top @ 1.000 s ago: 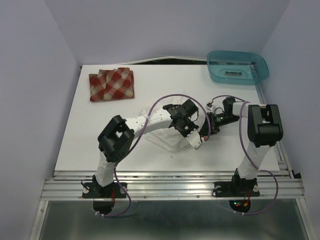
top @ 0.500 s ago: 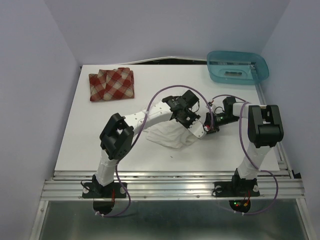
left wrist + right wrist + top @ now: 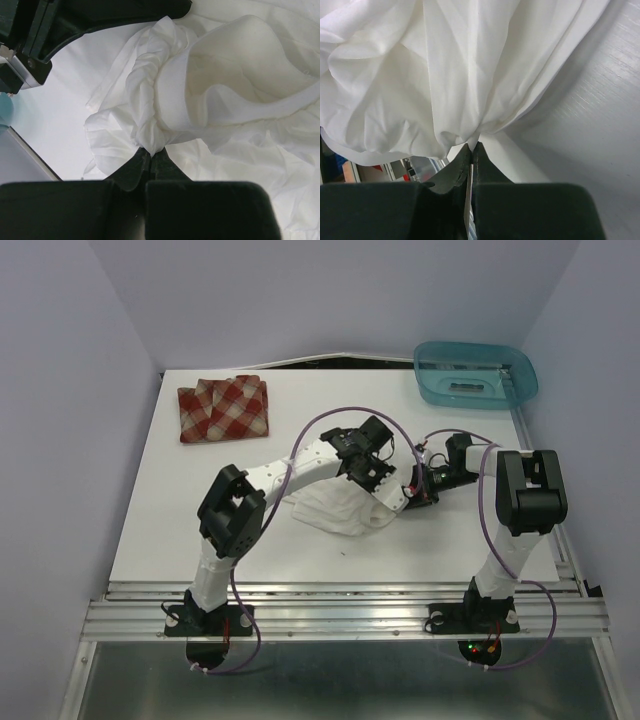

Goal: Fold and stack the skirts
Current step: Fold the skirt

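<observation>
The white skirt [image 3: 335, 508] lies bunched in the middle of the table, seen up close as crinkled folds in the left wrist view [image 3: 210, 90] and the right wrist view [image 3: 445, 75]. My left gripper [image 3: 398, 502] is shut on a gathered roll of the white skirt's edge [image 3: 150, 150]. My right gripper [image 3: 412, 497] sits right beside it, shut on a thin fold of the same skirt [image 3: 472, 145]. The red-and-cream plaid skirt [image 3: 223, 409] lies folded at the back left, away from both arms.
A teal plastic basket [image 3: 475, 375] stands at the back right corner. The table's right edge [image 3: 545, 530] runs close behind the right arm. Purple cables loop above both arms.
My right gripper has shut on the white skirt. My left gripper, holding the cloth, has drifted back and up, dragging the skirt's near edge up the table.
</observation>
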